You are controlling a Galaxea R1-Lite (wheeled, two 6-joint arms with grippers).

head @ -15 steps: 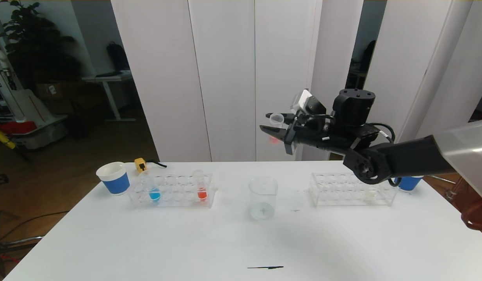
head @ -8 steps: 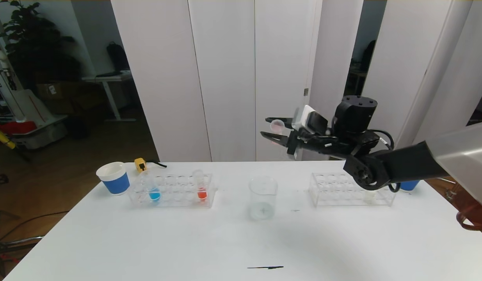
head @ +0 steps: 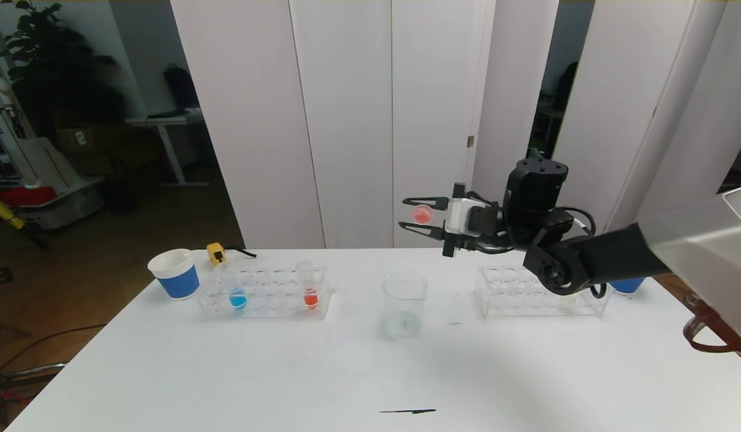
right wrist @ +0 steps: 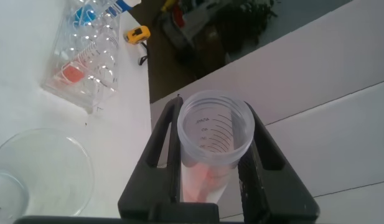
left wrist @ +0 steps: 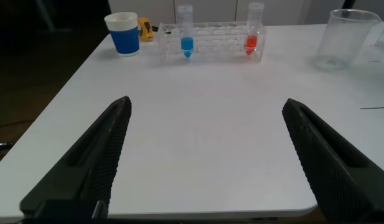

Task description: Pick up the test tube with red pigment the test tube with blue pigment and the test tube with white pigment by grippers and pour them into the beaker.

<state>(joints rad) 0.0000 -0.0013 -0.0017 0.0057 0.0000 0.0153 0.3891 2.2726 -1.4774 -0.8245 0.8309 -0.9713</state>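
My right gripper (head: 403,212) is shut on a clear graduated tube (head: 422,213) with pale pinkish-red liquid and holds it tipped over, high above the table, just behind and right of the clear beaker (head: 404,303). The right wrist view shows the tube's open mouth (right wrist: 215,127) between the fingers (right wrist: 163,134) and the beaker (right wrist: 39,171) below. The blue tube (head: 237,295) and a red tube (head: 310,293) stand in the left rack (head: 268,294). The white tube is hidden behind my right arm. My left gripper (left wrist: 206,104) is open and empty over the table's near left part.
A second clear rack (head: 514,294) stands to the right of the beaker, partly behind my right arm. Blue-banded paper cups stand at the far left (head: 174,273) and far right (head: 627,284). A small yellow object (head: 215,253) lies behind the left rack. A thin black stick (head: 407,411) lies near the front edge.
My right wrist has rolled and dropped a little, tipping the pinkish-red tube from upright onto its side. The racks and beaker have not moved.
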